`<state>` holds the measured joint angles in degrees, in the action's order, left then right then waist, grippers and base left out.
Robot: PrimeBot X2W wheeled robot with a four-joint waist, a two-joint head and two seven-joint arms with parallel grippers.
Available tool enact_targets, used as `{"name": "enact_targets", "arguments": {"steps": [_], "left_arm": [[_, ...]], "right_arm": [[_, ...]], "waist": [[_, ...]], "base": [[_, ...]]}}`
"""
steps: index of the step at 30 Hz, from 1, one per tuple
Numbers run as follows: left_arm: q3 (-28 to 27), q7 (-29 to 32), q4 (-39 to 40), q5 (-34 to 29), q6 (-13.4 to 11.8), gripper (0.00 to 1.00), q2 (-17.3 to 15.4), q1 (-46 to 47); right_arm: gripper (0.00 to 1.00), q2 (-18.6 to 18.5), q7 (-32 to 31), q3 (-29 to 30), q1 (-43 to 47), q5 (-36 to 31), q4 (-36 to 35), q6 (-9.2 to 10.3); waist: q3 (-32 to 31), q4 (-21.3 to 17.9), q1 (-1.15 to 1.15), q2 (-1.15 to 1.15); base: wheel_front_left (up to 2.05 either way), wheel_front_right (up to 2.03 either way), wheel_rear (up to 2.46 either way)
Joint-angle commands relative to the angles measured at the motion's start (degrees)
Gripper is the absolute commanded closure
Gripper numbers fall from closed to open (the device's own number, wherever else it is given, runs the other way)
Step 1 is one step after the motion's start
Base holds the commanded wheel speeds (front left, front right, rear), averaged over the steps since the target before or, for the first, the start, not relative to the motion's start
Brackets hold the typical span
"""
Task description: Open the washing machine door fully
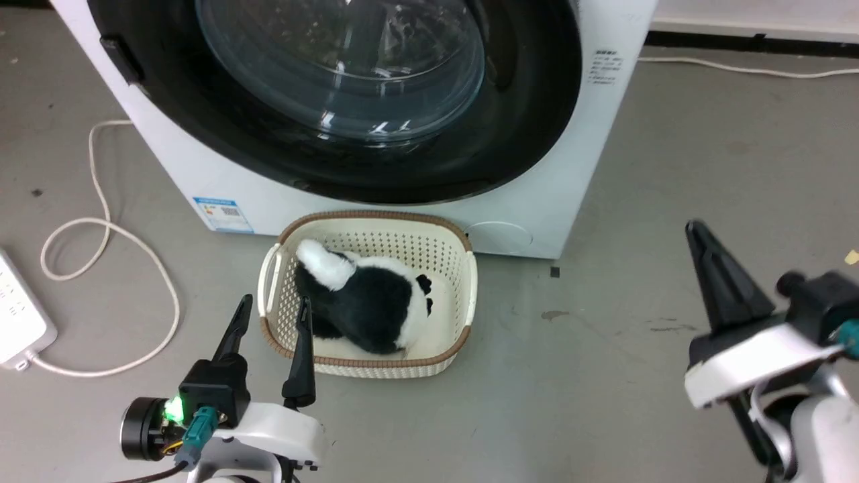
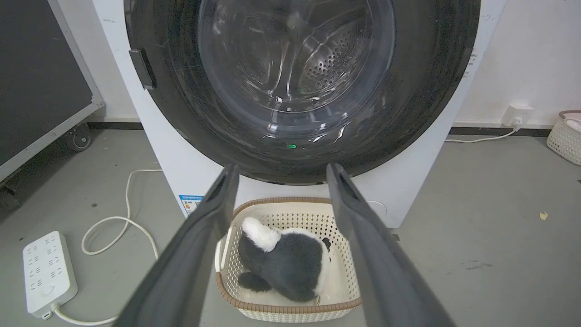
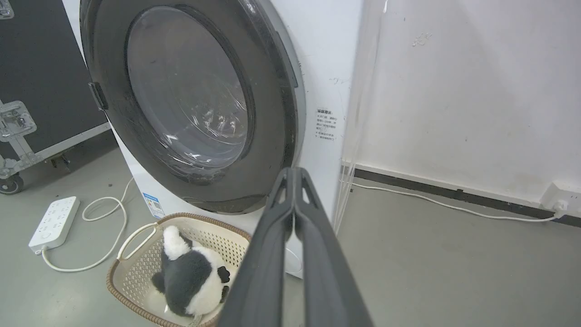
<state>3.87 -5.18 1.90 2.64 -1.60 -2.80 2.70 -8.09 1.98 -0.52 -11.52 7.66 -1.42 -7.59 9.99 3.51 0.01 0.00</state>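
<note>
Head view pretty much tells the story: the washing machine door (image 1: 342, 80) looks fully shut, its black ring sitting flush against the front of the washing machine (image 1: 201, 181), so as far as I can tell nothing of the actual job is done yet. The left gripper (image 1: 276, 300) hangs low over the floor with its two fingers spread wide and nothing between them, right above the near-left corner of a cream laundry basket (image 1: 376, 218) parked against the foot of the machine. There's a black and white plush toy (image 1: 369, 302) lying in that basket. The right gripper (image 3: 294, 171) is off to the right over bare floor, well apart from the door, with its fingertips pinched together on nothing. From the left wrist view you look straight through the glass bowl into the steel drum, and there's a small dark tab (image 2: 142, 68) on the door's left edge, which I'd guess is the handle or latch. Neither arm is touching it or anywhere near it. So what's left is basically everything: reach up to that left edge, get the door unlatched, then swing it all the way round. One thing I'd watch is the basket sitting right under the door, though the door's bottom edge looks like it rides above the basket's rim.
</note>
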Motion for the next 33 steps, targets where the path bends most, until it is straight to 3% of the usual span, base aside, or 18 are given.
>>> {"name": "enact_targets", "arguments": {"steps": [1,13,33], "left_arm": [[0.3,-0.6,0.4,0.2,-0.4,0.00,0.0,1.3],[1.7,-2.1,0.9,0.9,-1.0,0.00,0.0,2.4],[3.9,-4.4,1.9,1.8,-2.2,0.00,-0.1,5.0]], "right_arm": [[1.00,-0.5,-0.4,0.2,-1.9,1.4,0.2,0.04],[1.00,0.1,-5.7,3.8,-12.2,13.0,5.2,0.05],[1.00,3.8,-23.0,13.5,-34.1,30.0,20.9,0.06]], "waist": [[0.5,0.5,-0.01,0.00],[2.8,2.7,-0.01,0.00],[9.4,6.3,-0.01,0.00]], "base": [[0.00,0.00,0.00],[0.00,0.00,0.00],[0.00,0.00,0.00]]}}
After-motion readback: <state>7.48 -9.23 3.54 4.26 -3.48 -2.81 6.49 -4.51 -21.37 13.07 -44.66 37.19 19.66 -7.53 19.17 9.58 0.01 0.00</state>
